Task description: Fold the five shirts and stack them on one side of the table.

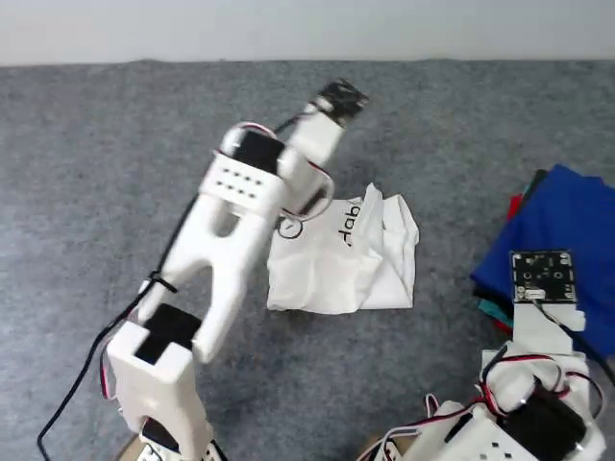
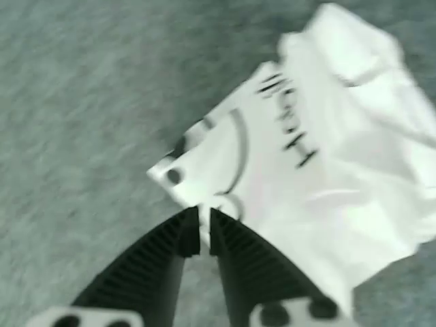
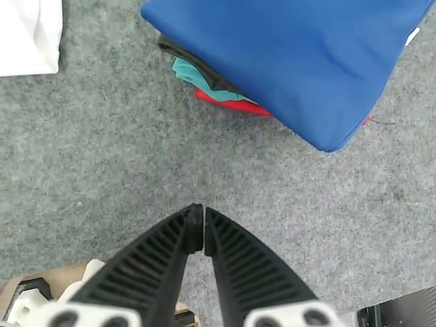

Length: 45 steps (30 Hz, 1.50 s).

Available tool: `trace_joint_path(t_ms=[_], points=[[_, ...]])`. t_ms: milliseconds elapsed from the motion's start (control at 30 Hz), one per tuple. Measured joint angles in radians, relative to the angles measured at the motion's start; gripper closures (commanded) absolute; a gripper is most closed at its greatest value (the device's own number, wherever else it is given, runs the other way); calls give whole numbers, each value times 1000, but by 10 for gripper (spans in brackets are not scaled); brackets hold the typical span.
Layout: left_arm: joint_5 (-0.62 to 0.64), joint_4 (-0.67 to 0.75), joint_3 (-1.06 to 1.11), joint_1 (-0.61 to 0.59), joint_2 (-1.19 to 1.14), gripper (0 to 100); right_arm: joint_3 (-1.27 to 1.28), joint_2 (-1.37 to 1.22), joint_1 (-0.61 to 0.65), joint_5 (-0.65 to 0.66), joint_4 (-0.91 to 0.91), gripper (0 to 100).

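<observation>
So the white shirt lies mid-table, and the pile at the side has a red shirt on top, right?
Not quite. The pile's top shirt is blue; a red shirt only peeks out underneath, as the right wrist view shows. The white shirt does lie mid-table.

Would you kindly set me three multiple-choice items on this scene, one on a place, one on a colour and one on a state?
1. The blue shirt lies:
A) on top of the stack
B) alone mid-table
C) in a pincer

2. The lone shirt mid-table is:
A) red
B) white
C) teal

3. The right pincer is:
A) open wide
B) shut on the blue shirt
C) shut, empty

Key:
1 A, blue covers the teal, black and red layers.
2 B, the lone shirt is plainly white.
3 C, its tips meet over bare table.
</observation>
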<state>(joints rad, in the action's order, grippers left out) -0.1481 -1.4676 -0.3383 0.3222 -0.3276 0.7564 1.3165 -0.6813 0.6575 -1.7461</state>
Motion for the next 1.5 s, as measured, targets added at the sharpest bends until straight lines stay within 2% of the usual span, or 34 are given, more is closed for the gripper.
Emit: trace_joint_path(t_ms=[200, 400, 567, 700, 833, 1100, 1200, 1500], points=[[-3, -35, 0, 18, -152, 978, 0, 0, 0, 0, 0, 988], [-2, -80, 0, 187, -270, 979, 0, 0, 0, 0, 0, 988], [-5, -86, -14, 362, -244, 979, 0, 0, 0, 0, 0, 988], [-5, -86, -15, 413, -150, 979, 0, 0, 0, 0, 0, 988], [-5, -86, -15, 356, -106, 979, 0, 0, 0, 0, 0, 988], [-43, 9, -15, 110, -103, 978, 0, 0, 0, 0, 0, 988], [-49, 52, -15, 68, -109, 978, 0, 0, 0, 0, 0, 988], [-49, 157, -26, -23, -339, 978, 0, 0, 0, 0, 0, 988]])
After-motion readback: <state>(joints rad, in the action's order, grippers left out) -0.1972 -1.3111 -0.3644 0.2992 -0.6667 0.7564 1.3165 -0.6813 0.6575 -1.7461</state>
